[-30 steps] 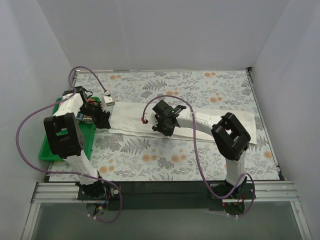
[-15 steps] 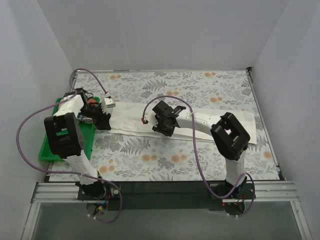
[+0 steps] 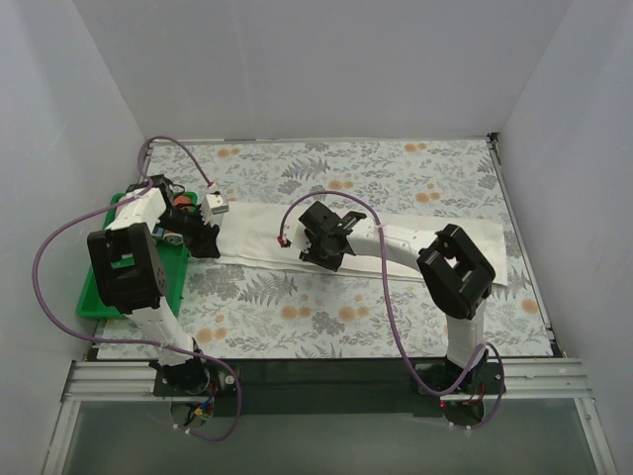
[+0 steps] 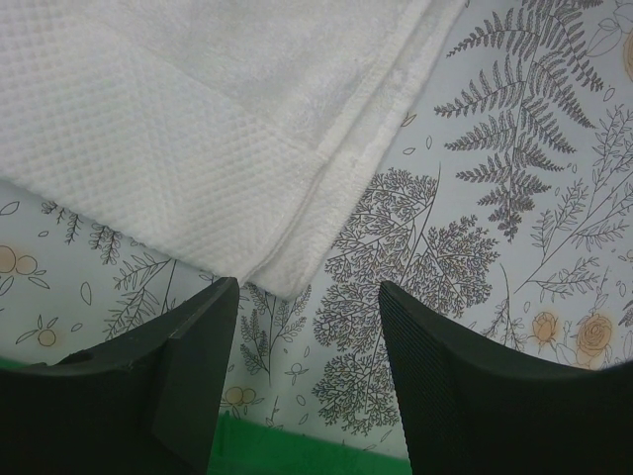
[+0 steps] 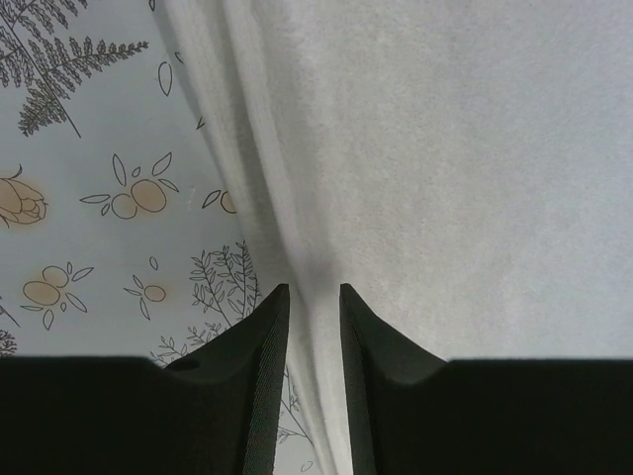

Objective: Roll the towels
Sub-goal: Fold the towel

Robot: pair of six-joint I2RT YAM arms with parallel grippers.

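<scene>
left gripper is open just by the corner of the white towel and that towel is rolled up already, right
Not rolled: the white towel lies flat, stretched out across the table, as the top external view shows. The rest holds: the left gripper is open just by its corner.
</scene>
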